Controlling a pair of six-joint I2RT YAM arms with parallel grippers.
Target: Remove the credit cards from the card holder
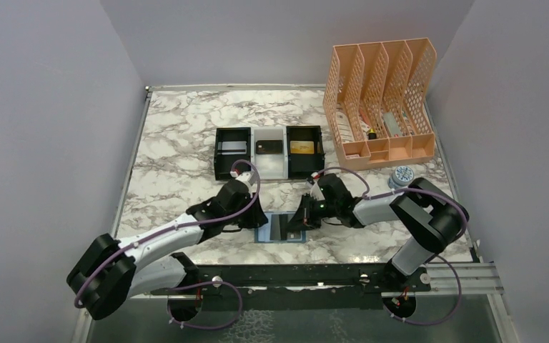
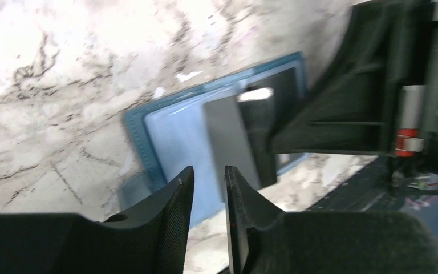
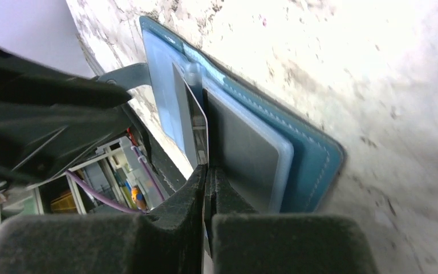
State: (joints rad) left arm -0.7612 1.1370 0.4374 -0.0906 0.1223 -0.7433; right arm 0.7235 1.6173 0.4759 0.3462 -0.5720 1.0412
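The marbled table carries everything, and I place it all by the card holder, which lies opened flat at the table's near edge, between my two wrists. Well beyond it, off to my right, stands the peach file rack, which has no part in this job. Straight beyond it sits the black-and-white tray, where three cards lie, one to a compartment. I judge the next card belongs there too. With its pale inner panels facing up, the holder offers its slots sideways, which is why I come in low from both sides.

My right gripper is at the holder's right panel. Its fingers are pressed together on the edge of a silvery card that stands partly out of its slot. I pinch the thin edge because it is all the pocket leaves free. A darker card seems to sit tucked in that panel, so I judge the task is not finished.

My left gripper hovers at the holder's left panel, its fingers a little apart with nothing between them. It is probably there to pin the holder down so it does not drag with the card. I cannot tell whether it touches the holder.
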